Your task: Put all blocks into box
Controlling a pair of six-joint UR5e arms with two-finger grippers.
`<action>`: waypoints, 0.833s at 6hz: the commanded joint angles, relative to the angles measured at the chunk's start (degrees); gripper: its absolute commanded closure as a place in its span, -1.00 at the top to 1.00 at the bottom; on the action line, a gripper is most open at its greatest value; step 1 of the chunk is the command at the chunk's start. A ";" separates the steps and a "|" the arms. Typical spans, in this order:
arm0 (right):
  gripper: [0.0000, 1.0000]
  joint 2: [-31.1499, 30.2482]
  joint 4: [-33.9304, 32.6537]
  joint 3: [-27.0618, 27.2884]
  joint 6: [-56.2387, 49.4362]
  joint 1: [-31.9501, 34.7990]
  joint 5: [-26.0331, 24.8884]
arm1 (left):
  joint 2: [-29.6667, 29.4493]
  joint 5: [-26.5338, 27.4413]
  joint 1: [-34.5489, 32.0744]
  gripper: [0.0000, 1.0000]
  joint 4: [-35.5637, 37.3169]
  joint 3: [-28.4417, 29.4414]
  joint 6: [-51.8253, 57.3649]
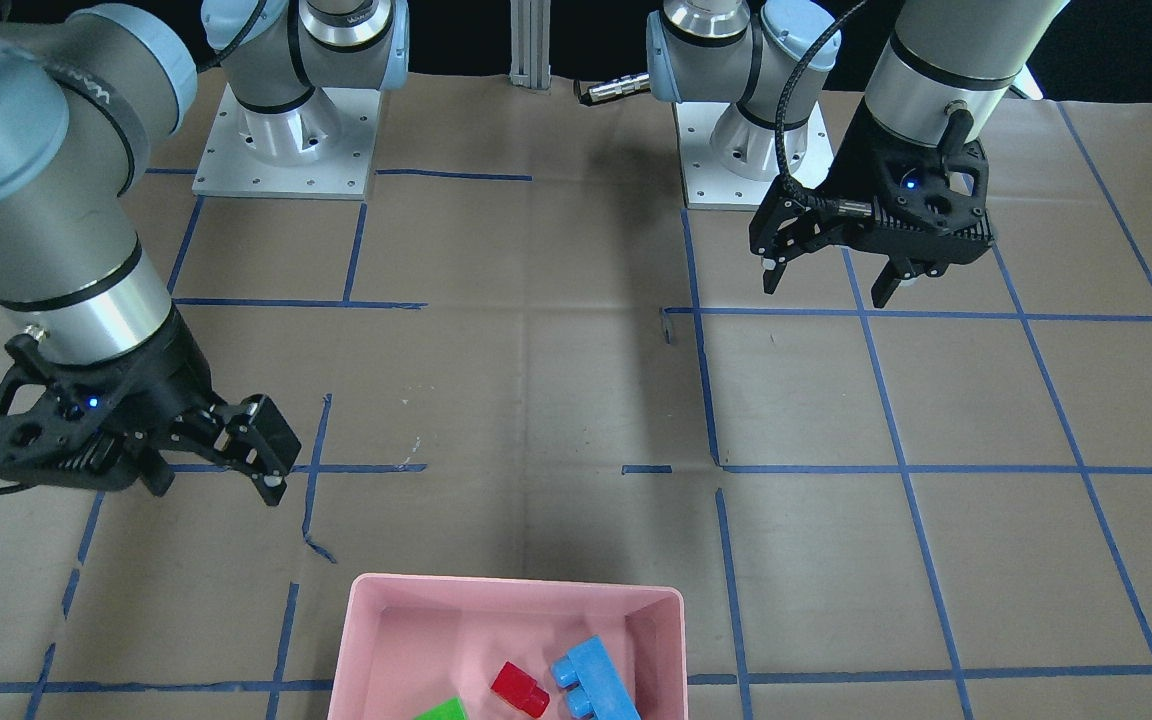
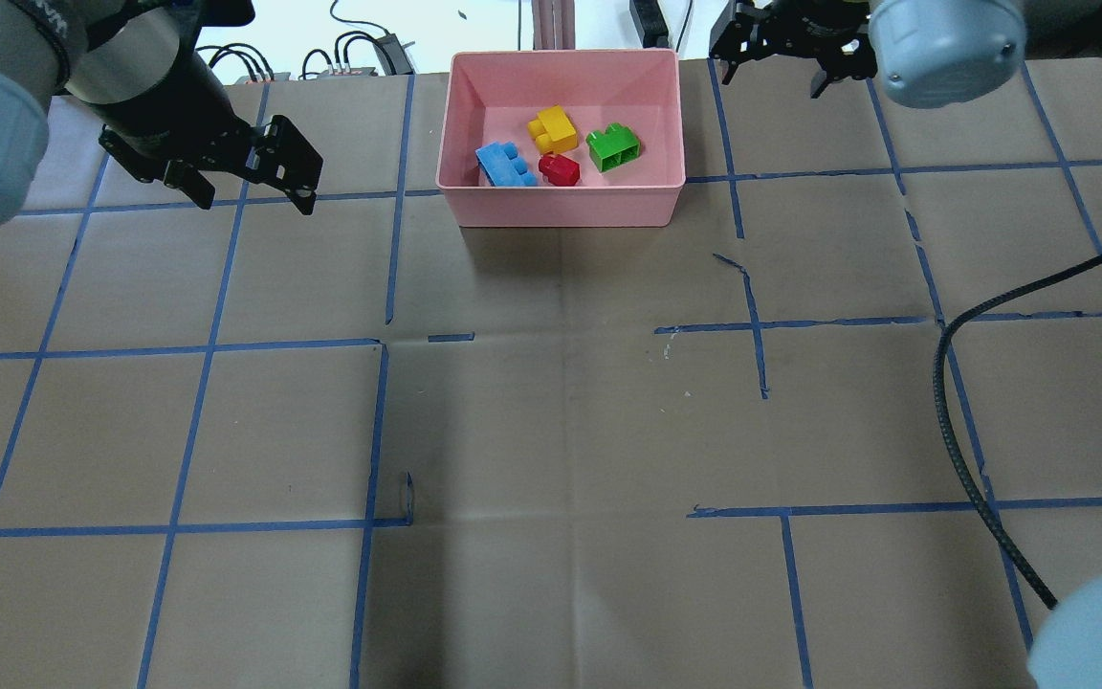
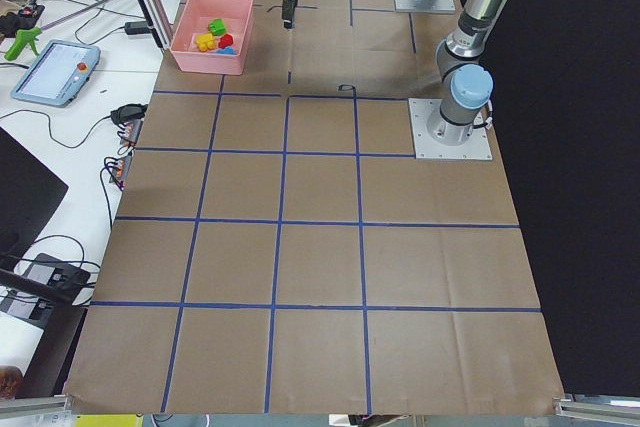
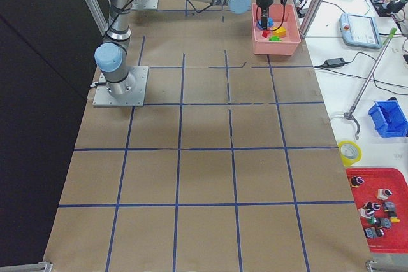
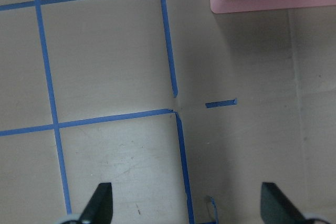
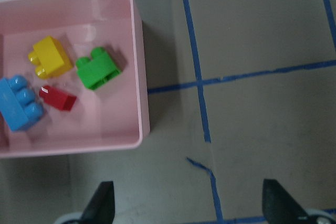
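In the box sit the green block, blue block, yellow block and red block. The left gripper and right gripper flank it, jaws spread, empty, the right one closer. Looks like nothing's left to grab.

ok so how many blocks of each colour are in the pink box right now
green block: 1
yellow block: 1
light blue block: 1
red block: 1
total: 4, all inside the pink box
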 commanded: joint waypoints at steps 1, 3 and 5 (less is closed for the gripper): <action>1.00 -7.42 7.41 5.32 -4.70 -0.28 -0.35 | 0.01 -0.01 0.00 0.99 0.00 0.00 0.00; 1.00 -12.18 11.88 8.32 -4.35 -0.02 -1.13 | 0.01 -0.01 0.00 0.99 -0.09 0.00 0.00; 1.00 -18.24 18.21 8.94 -3.64 0.16 -4.30 | 0.09 -0.01 0.00 0.99 -0.09 0.00 0.00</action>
